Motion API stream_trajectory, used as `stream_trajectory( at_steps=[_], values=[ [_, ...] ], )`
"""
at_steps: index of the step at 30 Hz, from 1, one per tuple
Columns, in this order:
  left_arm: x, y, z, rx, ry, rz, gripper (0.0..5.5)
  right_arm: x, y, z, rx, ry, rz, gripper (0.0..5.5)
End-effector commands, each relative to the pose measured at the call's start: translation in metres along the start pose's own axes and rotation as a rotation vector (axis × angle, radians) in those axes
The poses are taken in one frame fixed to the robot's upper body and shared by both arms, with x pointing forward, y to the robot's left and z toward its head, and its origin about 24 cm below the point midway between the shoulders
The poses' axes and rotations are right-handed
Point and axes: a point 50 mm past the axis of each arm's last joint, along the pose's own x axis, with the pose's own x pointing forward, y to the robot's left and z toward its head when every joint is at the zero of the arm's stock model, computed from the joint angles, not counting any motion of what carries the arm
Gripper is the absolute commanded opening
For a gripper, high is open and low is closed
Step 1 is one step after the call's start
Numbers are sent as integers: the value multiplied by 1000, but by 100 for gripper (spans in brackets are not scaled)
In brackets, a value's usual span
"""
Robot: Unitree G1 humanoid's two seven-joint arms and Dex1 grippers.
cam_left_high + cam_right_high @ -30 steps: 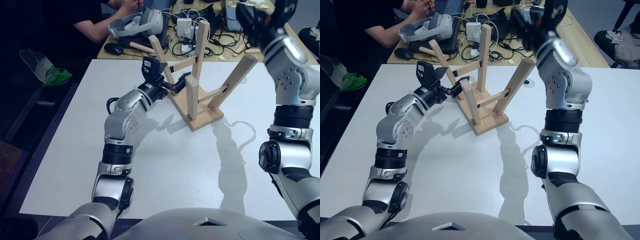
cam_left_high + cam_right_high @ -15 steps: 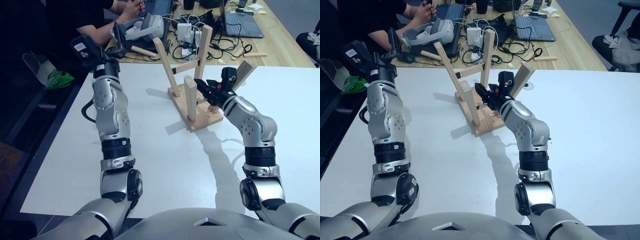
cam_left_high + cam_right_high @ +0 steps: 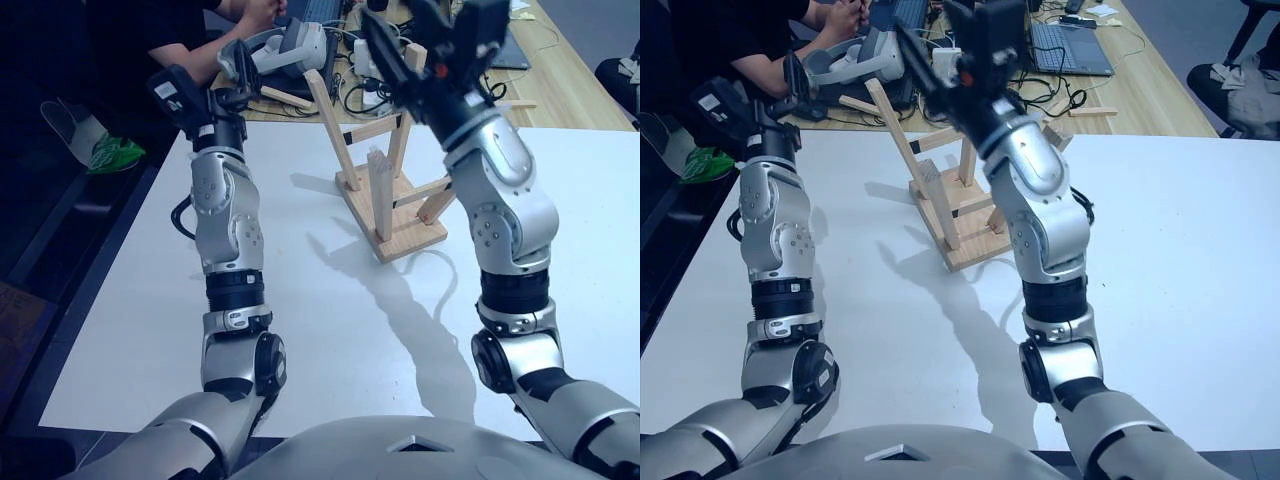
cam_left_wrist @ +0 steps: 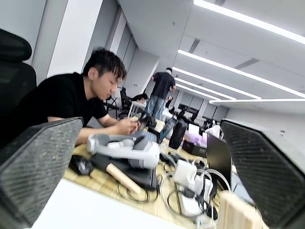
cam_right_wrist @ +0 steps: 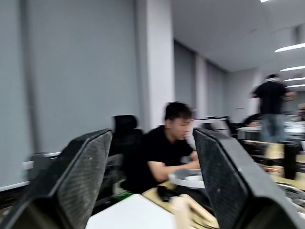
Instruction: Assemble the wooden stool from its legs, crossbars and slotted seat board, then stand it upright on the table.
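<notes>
The wooden stool (image 3: 392, 200) rests upside down on the white table (image 3: 330, 340), its seat board (image 3: 408, 240) on the tabletop and its legs pointing up, with crossbars joining them. My right gripper (image 3: 435, 35) hangs open above the tops of the legs, holding nothing; its pads (image 5: 76, 181) stand far apart in the right wrist view, and a leg tip (image 5: 183, 214) shows below them. My left gripper (image 3: 205, 88) is held high at the table's far left corner, away from the stool, open and empty. Its pads (image 4: 38, 162) stand wide apart. My right forearm hides part of the rear right leg.
Behind the table runs a wooden desk (image 3: 560, 75) with a white headset (image 3: 280, 45), cables, laptops and a loose wooden stick (image 3: 285, 97). A seated person works at its left end. The table's left edge (image 3: 110, 290) drops to a dark floor.
My right gripper has lifted from beside the stool's right crossbar to above the legs. The left arm, at the stool a second ago, has risen and moved to the far left. The stool has barely shifted.
</notes>
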Motion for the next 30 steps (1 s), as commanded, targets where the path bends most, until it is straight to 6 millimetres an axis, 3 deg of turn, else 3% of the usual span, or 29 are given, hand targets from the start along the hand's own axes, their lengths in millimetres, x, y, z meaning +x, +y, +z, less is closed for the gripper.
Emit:
stream_trajectory(
  at_steps=[1,3,6,8,11,15,18,22,26,30],
  values=[
    [17,21,20,30,-84,84,540,11,35,0,212,99,310,313],
    [23,31,27,40,-113,126,540,8,45,-9,326,177,415,313],
    [31,46,35,50,-141,183,540,-7,58,-46,349,428,496,313],
    [32,49,34,51,-141,193,540,-19,56,-73,170,611,451,313],
    [28,50,24,50,-116,195,540,-36,30,-101,-211,745,259,313],
    [22,53,15,59,-88,203,540,-59,-5,-95,-349,656,-22,313],
    [18,55,10,63,-68,202,540,-86,-38,-86,-433,625,-214,313],
    [16,49,6,56,-53,187,540,-106,-63,-84,-465,656,-380,313],
    [12,43,1,46,-35,171,540,-107,-76,-84,-476,657,-482,313],
    [7,39,-4,42,-15,161,540,-88,-81,-85,-391,606,-491,313]
  ],
)
